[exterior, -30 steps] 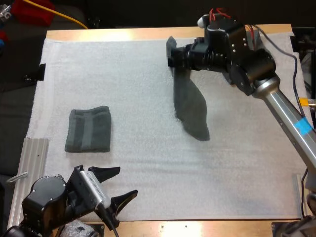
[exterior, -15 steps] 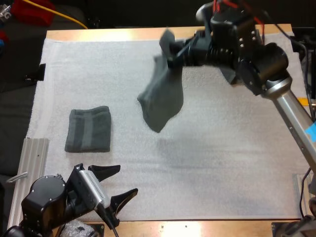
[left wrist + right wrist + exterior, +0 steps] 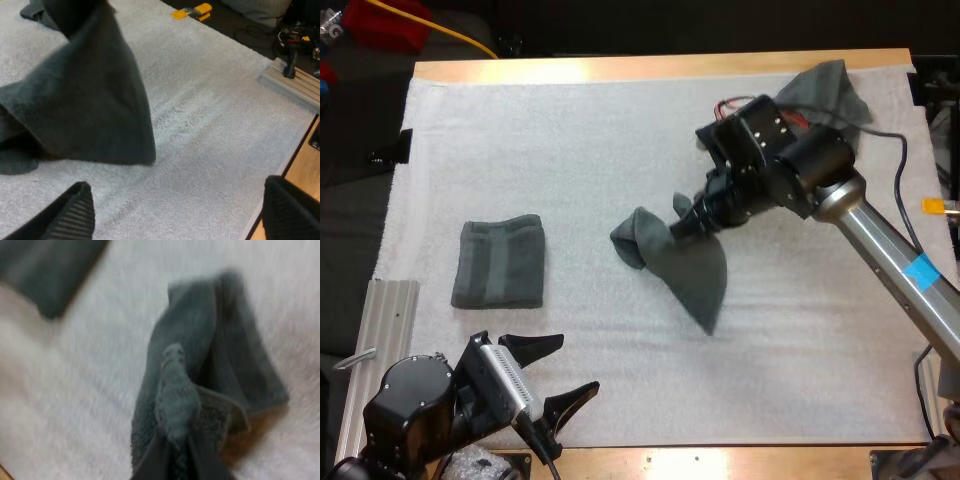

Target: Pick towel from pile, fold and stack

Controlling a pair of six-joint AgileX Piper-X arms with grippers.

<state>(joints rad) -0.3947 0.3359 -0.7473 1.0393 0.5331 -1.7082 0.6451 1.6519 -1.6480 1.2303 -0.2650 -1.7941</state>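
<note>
Towards the mat, towel now going down.

**A robotics lab bench**

This looks like a lab or workshop test station. A wooden surface is covered by a white mat. Two robot arms, left and right, reach over it. A bare aluminium rail runs along one side, and a loose yellow cable trails behind.

white mat over a wooden table, aluminium rail at its left edge, dark beyond
</note>
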